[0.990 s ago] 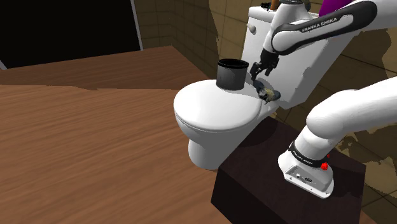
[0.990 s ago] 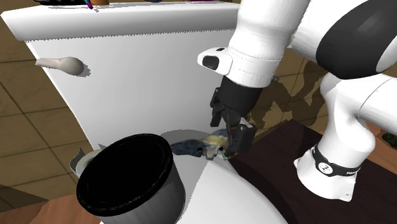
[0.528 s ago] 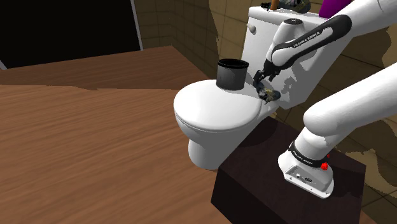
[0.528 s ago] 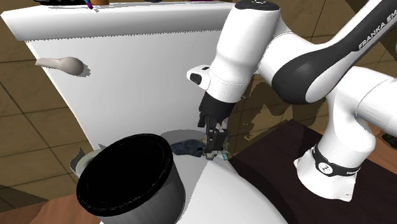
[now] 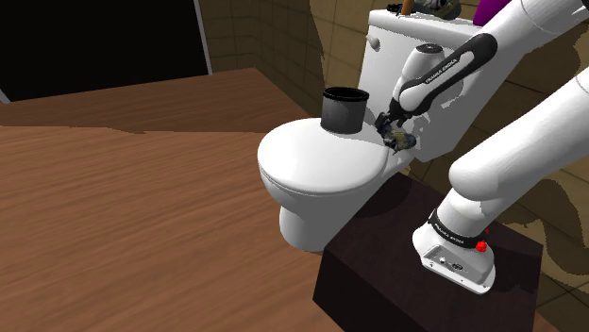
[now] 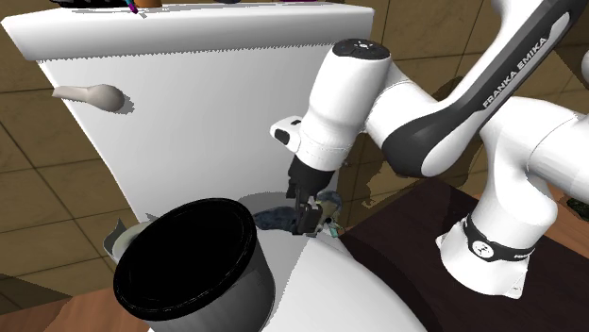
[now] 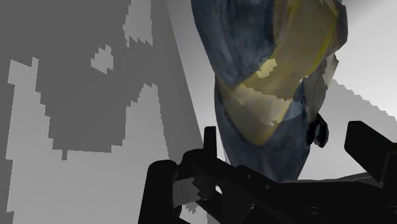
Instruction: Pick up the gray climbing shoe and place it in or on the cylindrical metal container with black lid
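Since a second ago the gripper (image 6: 309,219) has dropped onto the grey-and-yellow climbing shoe (image 6: 275,219) at frame centre, fingers apart astride it, not yet clasping. It lies on the toilet lid (image 5: 321,165), near the black container (image 6: 193,273) at lower left. Grasping, lifting and placing remain.

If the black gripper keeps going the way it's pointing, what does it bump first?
The gripper would most likely hit the gray and yellow shoe first; it lies ahead between the open jaws, on the white toilet.
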Controlling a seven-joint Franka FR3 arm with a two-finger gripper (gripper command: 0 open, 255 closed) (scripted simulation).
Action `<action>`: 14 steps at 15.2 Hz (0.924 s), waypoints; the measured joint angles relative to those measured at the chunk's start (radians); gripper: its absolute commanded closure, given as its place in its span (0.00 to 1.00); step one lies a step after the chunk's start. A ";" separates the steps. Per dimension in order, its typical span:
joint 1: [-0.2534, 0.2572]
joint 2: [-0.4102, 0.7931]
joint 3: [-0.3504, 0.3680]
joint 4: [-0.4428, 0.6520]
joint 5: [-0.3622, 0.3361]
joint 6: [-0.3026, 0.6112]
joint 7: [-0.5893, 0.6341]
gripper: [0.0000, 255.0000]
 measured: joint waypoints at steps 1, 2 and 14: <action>-0.001 0.014 -0.002 0.002 -0.001 0.013 0.000 0.00; -0.001 0.024 -0.002 0.001 -0.003 0.024 0.003 0.00; -0.002 0.030 -0.002 0.002 -0.004 0.030 0.004 1.00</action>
